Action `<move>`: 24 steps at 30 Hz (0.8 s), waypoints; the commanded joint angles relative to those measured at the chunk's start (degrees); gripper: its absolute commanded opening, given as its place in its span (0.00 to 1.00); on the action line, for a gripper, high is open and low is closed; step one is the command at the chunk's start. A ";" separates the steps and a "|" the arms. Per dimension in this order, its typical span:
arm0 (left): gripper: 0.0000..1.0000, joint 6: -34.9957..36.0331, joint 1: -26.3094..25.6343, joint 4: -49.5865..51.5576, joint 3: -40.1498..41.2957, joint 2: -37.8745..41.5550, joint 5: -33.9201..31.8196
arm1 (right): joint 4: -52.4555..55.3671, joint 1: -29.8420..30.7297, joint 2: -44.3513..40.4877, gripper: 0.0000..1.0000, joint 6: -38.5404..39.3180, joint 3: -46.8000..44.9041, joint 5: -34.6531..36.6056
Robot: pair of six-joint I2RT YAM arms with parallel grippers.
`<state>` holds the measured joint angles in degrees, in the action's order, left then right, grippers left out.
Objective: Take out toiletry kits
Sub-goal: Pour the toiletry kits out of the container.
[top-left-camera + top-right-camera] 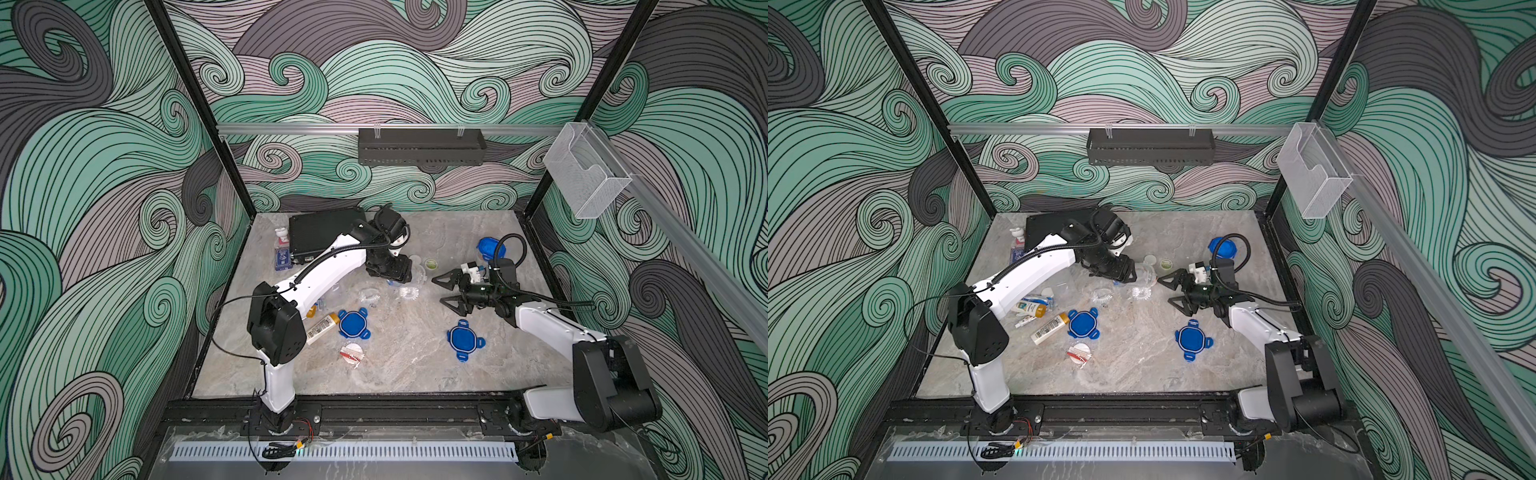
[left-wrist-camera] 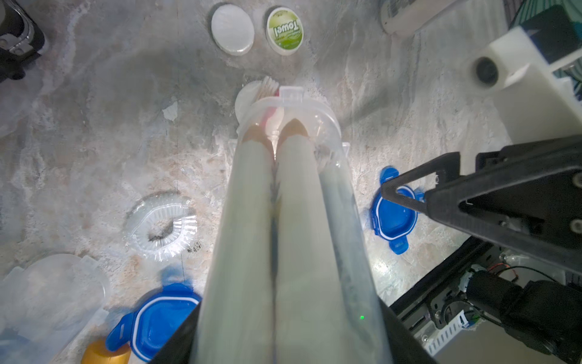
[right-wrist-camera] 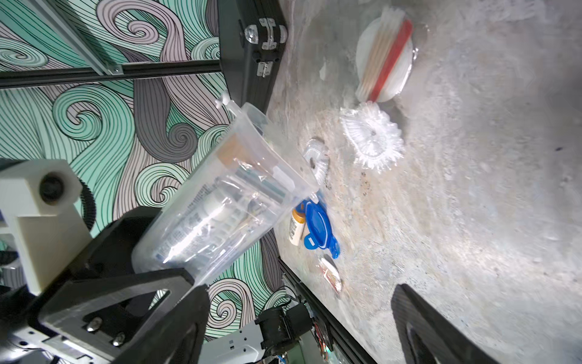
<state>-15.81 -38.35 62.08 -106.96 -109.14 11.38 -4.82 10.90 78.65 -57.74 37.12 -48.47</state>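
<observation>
Nearest the front edge, a round white packet (image 1: pixel 351 353) lies on the desk (image 1: pixel 415 374). At left, loose bottles and tubes (image 1: pixel 1034 307) beside a blue lid (image 1: pixel 353 324) suggest one kit is already out. Further right, the left gripper (image 1: pixel 1124 271) clamps a tilted clear container (image 1: pixel 1144 276), its orange-capped bottles (image 2: pixel 252 205) not yet tipped out. Beside it, the right gripper (image 1: pixel 439 290) gapes wide, empty. Far right, a blue-lidded container (image 1: pixel 490 248) looks unopened.
</observation>
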 commanded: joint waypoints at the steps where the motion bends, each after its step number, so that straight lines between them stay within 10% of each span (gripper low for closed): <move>1: 0.17 2.51 -0.06 11.89 -7.81 -2.32 0.34 | 5.63 -0.26 -0.84 0.91 6.49 -0.22 0.86; 13: 0.21 5.94 -0.85 26.86 -26.42 -8.73 -0.61 | 10.09 0.00 -4.58 0.88 15.89 -0.15 7.20; 24: 0.20 11.33 -0.58 22.97 -24.01 -2.57 0.01 | -1.62 2.88 -11.56 0.79 19.41 -4.72 7.46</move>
<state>-7.62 -39.40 85.06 -131.15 -116.81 10.17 0.12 12.99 69.25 -40.56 33.78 -40.95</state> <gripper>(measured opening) 0.672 0.800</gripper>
